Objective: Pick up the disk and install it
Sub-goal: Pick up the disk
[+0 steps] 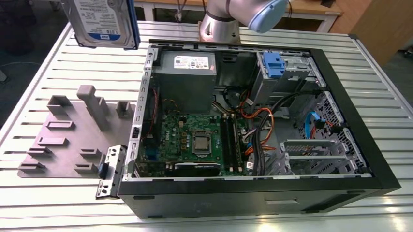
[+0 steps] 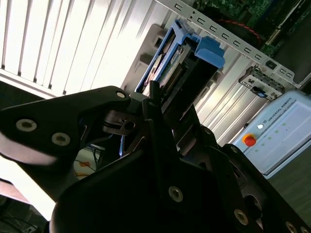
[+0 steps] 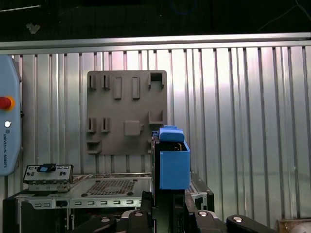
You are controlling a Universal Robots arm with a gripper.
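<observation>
Exterior view's left: grey plastic fixture plate with upright pegs [image 1: 65, 137] lies on slatted silver metal table [image 1: 38, 63]. Upper left, lifted clear of the table: the disk [image 1: 103, 21], a flat silver-metal hard drive with white-and-blue label and blue plastic bracket, label facing the camera. Centre to right: open black computer case [image 1: 258, 193], green motherboard [image 1: 193, 140] inside, blue plastic latch [image 1: 273, 65] on its drive cage. In both wrist views the black gripper [image 2: 163, 104] [image 3: 170, 194] is clamped tight on the disk, bracket end pointing away.
</observation>
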